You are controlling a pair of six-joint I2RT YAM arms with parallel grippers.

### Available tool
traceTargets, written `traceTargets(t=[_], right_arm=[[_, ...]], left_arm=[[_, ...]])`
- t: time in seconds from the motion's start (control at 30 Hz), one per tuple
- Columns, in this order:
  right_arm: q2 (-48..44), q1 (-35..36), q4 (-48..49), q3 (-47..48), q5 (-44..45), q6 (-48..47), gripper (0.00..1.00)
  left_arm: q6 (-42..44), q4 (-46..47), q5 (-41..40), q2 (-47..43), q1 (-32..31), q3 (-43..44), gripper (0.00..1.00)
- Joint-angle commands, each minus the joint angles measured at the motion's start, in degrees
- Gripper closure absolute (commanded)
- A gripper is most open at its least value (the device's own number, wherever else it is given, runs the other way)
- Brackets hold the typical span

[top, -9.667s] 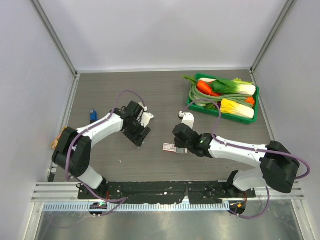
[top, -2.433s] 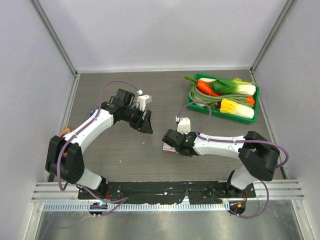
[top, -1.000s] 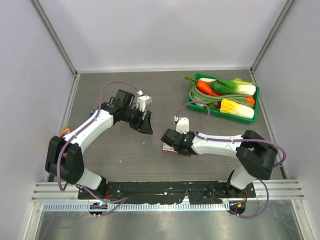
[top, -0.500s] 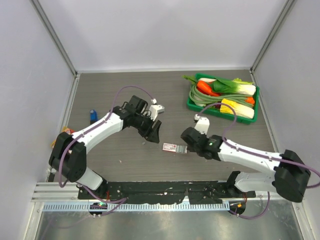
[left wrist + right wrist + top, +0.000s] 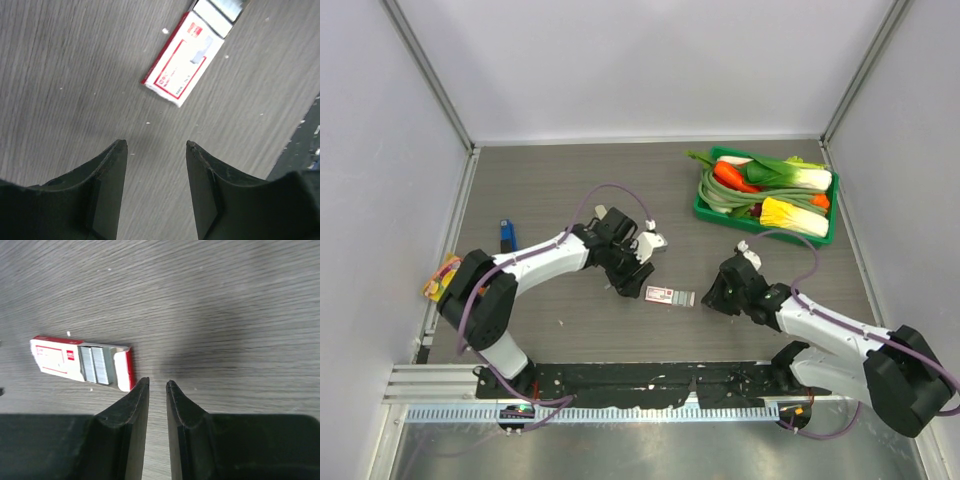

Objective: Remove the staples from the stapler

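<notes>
The left arm (image 5: 535,258) reaches from its base to the left of the staple box (image 5: 670,295), wrist bent downward; the left pincer (image 5: 156,145) hangs just short of the box's left end, tips aimed toward it, jaws well apart with nothing between them; the right arm (image 5: 820,322) lies low, stretched out on the right of the box; the right pincer (image 5: 157,383) sits just beside the box's right end, jaws drawn to a narrow slit, gripping nothing.
</notes>
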Motion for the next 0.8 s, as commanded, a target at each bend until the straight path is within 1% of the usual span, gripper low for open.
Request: traceTargets(t=[0.0, 0.27, 0.43, 0.5, 0.6, 0.77], right_arm=[[1.2, -2.3, 10.4, -2.0, -8.5, 2.9, 0.74], [2.2, -4.6, 15.0, -4.7, -10.9, 4.7, 0.74], [2.7, -5.0, 16.3, -5.6, -11.7, 5.6, 0.74], [2.5, -5.2, 18.7, -6.4, -12.2, 6.2, 0.73], [2.8, -5.4, 19.9, -7.0, -12.4, 6.9, 0.72], [4.2, -5.5, 21.1, -7.3, -12.5, 6.9, 0.72]], left_arm=[[5.1, 3.4, -3.5, 0.9, 0.0, -1.8, 0.46], [5.8, 5.7, -5.6, 1.6, -0.7, -3.6, 0.47], [5.7, 6.1, -6.2, 1.8, -1.5, -3.7, 0.48], [5.7, 6.2, -6.6, 1.6, -1.8, -3.8, 0.48], [5.4, 6.2, -7.1, 1.8, -2.4, -3.7, 0.48], [5.2, 6.0, -9.8, 2.4, -3.8, -3.3, 0.48]])
